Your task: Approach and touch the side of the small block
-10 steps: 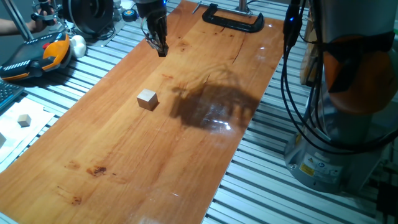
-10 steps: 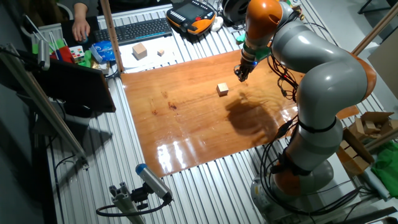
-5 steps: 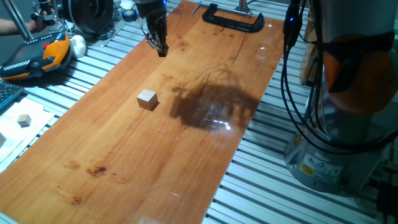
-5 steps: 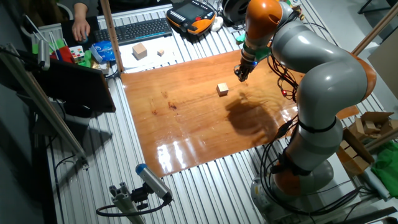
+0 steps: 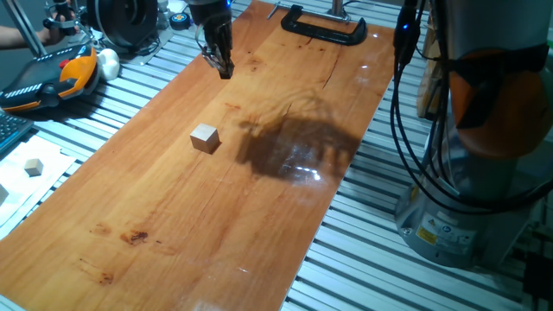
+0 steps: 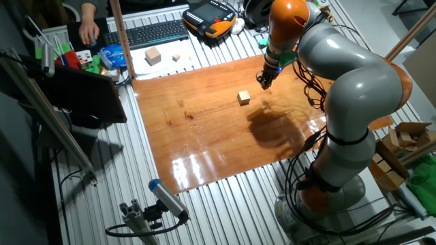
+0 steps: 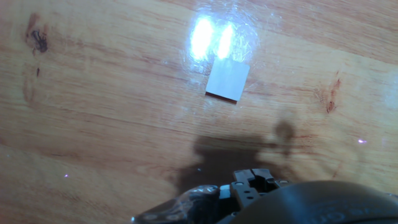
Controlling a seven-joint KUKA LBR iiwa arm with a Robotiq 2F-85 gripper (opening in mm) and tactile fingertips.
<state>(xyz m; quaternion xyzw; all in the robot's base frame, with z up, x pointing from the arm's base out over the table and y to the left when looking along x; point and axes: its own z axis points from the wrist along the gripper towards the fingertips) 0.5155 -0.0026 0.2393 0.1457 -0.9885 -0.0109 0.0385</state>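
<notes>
Gripper [image 5: 225,69] tip looks pressed together, hovers above wooden board [image 5: 173,216]; small block [image 5: 205,137] sits well apart, ahead of fingers, untouched.

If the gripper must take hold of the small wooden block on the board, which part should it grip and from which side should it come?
Probably from straight above, with the jaws closing on two opposite side faces. The small block is a cube sitting flat on the wooden board, its top exposed and nothing beside it. The gripper is apart from it.

One fixed view looks along the wooden board [image 5: 216,199] from low and near; the other [image 6: 204,122] overlooks it from higher, farther; the hand view faces straight down close above it [image 7: 93,112].
</notes>
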